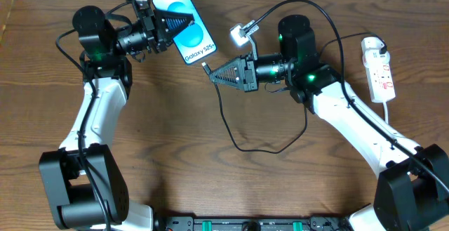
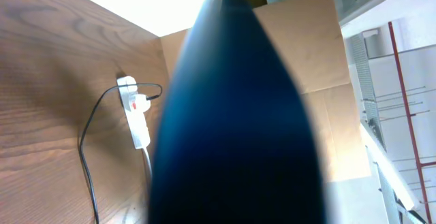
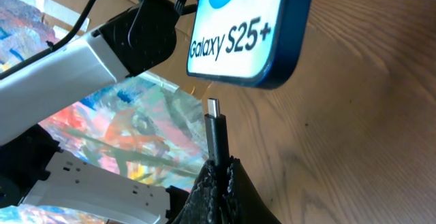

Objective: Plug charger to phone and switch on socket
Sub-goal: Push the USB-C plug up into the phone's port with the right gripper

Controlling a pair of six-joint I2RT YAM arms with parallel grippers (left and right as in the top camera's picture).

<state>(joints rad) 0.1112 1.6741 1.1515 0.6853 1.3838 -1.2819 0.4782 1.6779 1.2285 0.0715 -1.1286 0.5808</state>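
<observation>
The phone (image 1: 186, 22) has a bright blue screen with dark text and is held tilted above the table by my left gripper (image 1: 184, 24), which is shut on it. In the left wrist view the phone (image 2: 235, 129) fills the middle as a dark blue blur. My right gripper (image 1: 215, 75) is shut on the charger's connector (image 3: 216, 137), whose metal tip points at the phone's lower edge (image 3: 252, 40) with a small gap. The black charger cable (image 1: 231, 129) loops over the table to the white socket strip (image 1: 378, 68) at the far right, also in the left wrist view (image 2: 134, 112).
The socket's white cord (image 1: 390, 115) runs down along my right arm. A small grey wrist camera block (image 1: 243, 33) sits above the right gripper. Brown cardboard (image 2: 306, 54) stands beyond the table's left and right sides.
</observation>
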